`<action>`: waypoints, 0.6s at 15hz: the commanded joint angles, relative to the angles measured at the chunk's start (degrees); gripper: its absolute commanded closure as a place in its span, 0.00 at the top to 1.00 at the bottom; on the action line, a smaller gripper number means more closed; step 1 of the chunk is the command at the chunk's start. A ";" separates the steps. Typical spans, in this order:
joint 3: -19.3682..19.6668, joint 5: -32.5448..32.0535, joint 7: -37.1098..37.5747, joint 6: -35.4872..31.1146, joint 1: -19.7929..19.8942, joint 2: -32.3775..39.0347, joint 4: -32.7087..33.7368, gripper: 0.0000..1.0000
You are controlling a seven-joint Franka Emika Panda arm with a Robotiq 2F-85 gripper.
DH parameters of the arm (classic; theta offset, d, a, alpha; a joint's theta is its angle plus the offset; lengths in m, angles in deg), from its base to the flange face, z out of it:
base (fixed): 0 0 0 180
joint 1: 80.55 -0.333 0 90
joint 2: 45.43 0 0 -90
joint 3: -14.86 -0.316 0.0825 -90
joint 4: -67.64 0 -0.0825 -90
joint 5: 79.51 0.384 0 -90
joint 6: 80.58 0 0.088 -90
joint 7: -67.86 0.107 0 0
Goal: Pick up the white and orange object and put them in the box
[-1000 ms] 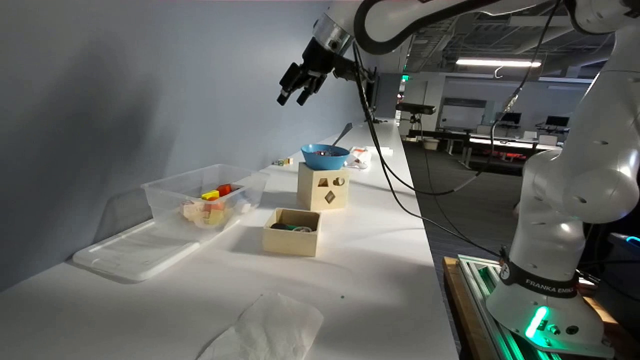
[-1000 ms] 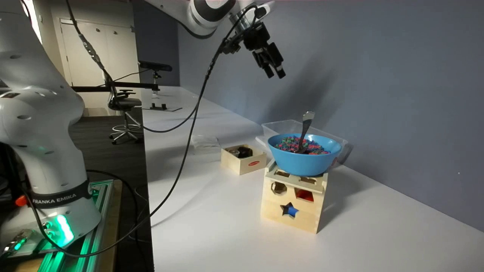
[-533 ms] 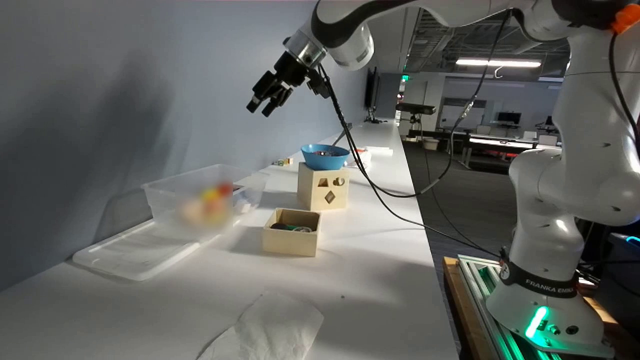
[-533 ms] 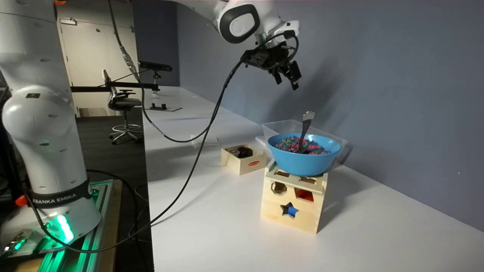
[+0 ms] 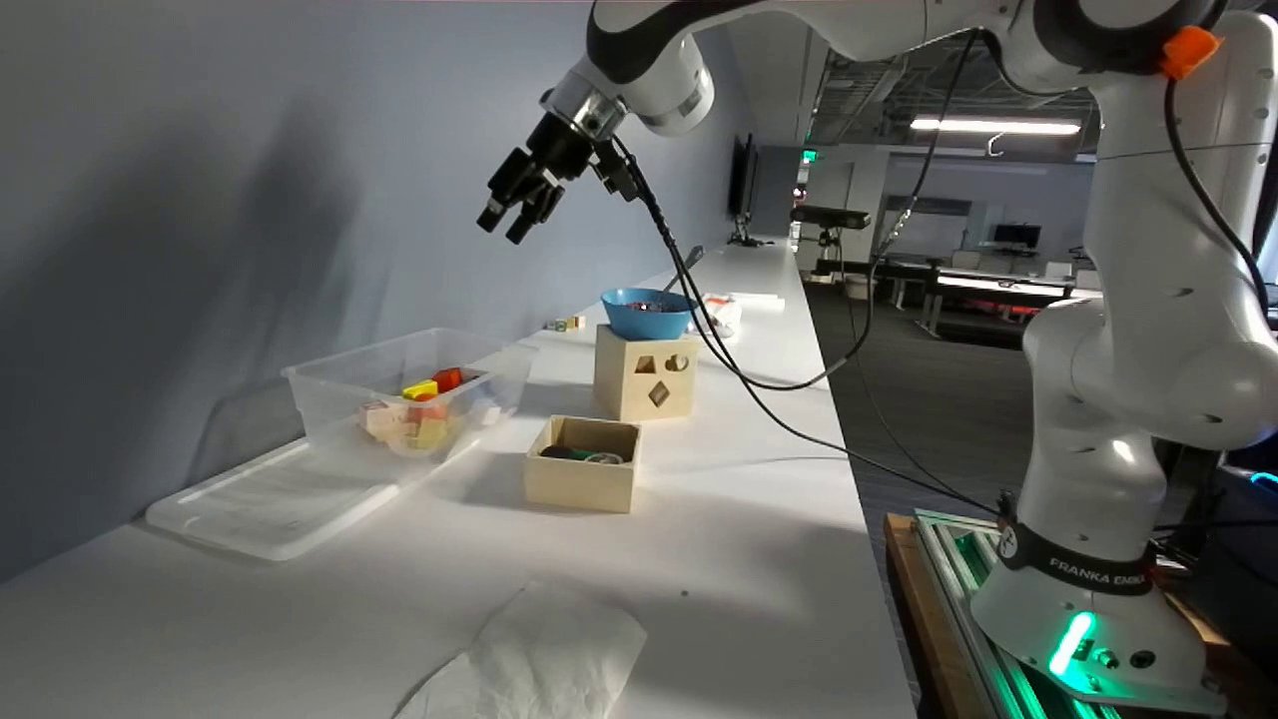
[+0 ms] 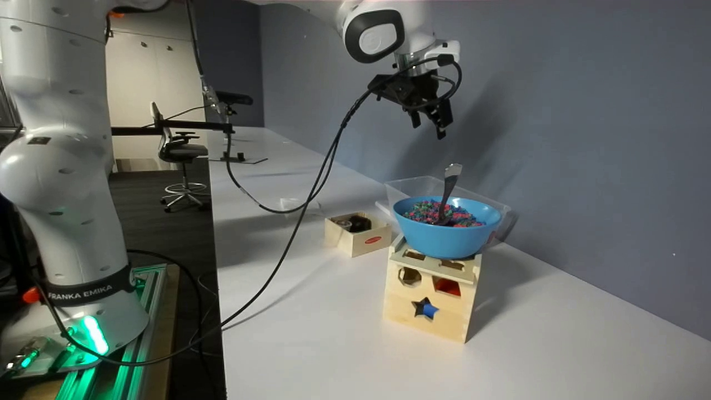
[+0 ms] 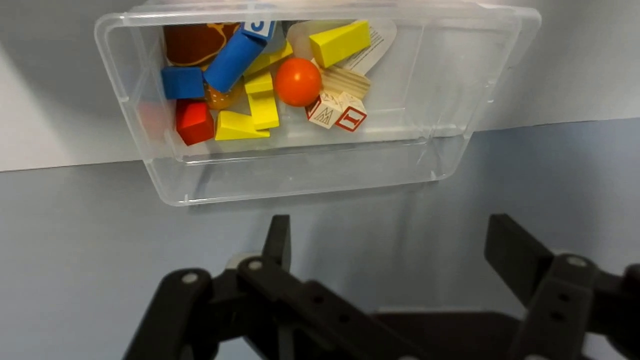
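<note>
Flanking orange ball [image 7: 298, 82]: yellow blocks [image 7: 341, 44]

Orange ball [image 7: 298, 82] in bin [image 7: 310, 175] near tan box [image 5: 577, 485]

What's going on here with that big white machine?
A robot arm is handling nothing right now: its tool hangs open and empty in the air. The orange ball meant for the small tan box lies among blocks in the clear plastic bin. Reaching into the bin is probably next.
</note>
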 commanded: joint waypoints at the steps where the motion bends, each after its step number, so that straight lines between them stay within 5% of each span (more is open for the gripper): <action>1: -4.90 -1.30 1.06 1.21 5.14 1.01 1.41 1.00; 6: -6.65 -3.47 0.47 18.38 11.39 9.79 12.08 1.00; 9: -7.19 -8.01 4.22 20.78 12.63 17.08 20.53 1.00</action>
